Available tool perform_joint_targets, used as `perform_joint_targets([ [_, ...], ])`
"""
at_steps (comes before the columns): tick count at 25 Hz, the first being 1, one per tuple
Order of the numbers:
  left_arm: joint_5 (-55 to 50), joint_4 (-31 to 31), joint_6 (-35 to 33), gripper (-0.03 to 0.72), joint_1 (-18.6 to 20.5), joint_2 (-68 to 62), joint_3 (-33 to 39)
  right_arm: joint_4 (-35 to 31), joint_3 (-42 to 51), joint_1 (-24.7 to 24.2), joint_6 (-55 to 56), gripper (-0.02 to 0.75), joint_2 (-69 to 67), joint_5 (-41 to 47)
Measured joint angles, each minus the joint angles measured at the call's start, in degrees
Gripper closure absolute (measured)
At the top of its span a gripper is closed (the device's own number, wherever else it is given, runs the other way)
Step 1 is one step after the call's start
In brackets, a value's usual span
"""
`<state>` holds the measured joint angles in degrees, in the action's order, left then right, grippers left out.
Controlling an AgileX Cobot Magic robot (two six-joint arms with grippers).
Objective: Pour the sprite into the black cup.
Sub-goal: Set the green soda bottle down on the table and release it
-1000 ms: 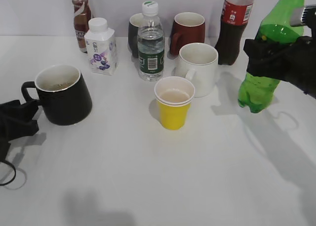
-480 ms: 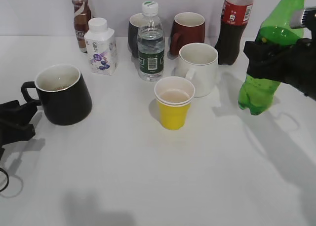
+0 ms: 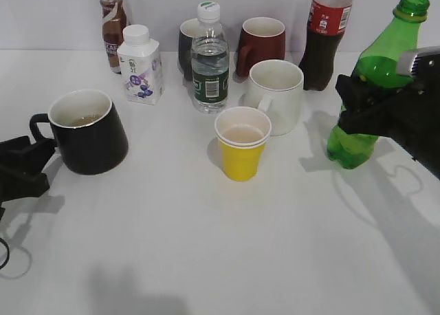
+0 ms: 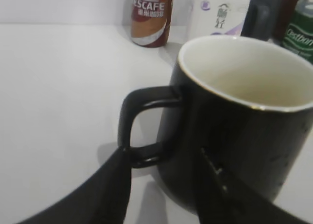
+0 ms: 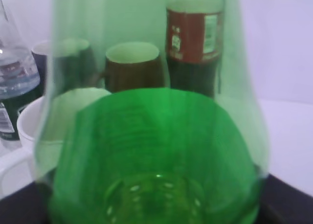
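The sprite (image 3: 382, 53), a tall green bottle with its cap on, is near upright at the right, its base at or just above the table. My right gripper (image 3: 359, 107) is shut around its middle. In the right wrist view the bottle (image 5: 156, 136) fills the frame. The black cup (image 3: 89, 136) stands on the table at the left and holds a little liquid. My left gripper (image 3: 38, 162) is open, with its fingers beside the cup's handle (image 4: 142, 126). One finger touches the handle's lower outer corner. The other lies in front of the cup wall (image 4: 244, 145).
A yellow paper cup (image 3: 242, 153) stands mid-table with a white mug (image 3: 278, 95) behind it. At the back stand a water bottle (image 3: 210, 60), a dark mug (image 3: 185, 47), a dark red mug (image 3: 261, 47), a cola bottle (image 3: 326, 40), a milk carton (image 3: 141, 67) and a coffee bottle (image 3: 112, 26).
The sprite has tipped back toward upright and come down toward the table. The left gripper has shifted slightly at the cup's handle. The cup stays in place.
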<state>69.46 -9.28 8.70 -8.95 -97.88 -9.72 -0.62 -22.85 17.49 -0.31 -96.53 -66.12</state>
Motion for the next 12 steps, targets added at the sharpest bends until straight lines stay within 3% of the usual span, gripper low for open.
perform_joint_targets([
  [3,-0.2,0.0,0.0,0.361,0.0,2.3,0.7,0.0,0.6,0.0,-0.7,0.296,-0.1,-1.4],
  [7,-0.2,0.5,0.0,0.361,0.0,7.5,0.7,0.0,0.8,0.0,-1.4,0.115,0.2,-2.0],
  [12,-8.6,1.3,0.0,0.363,0.0,19.6,0.7,0.1,-1.8,0.0,-2.0,0.099,5.4,1.8],
])
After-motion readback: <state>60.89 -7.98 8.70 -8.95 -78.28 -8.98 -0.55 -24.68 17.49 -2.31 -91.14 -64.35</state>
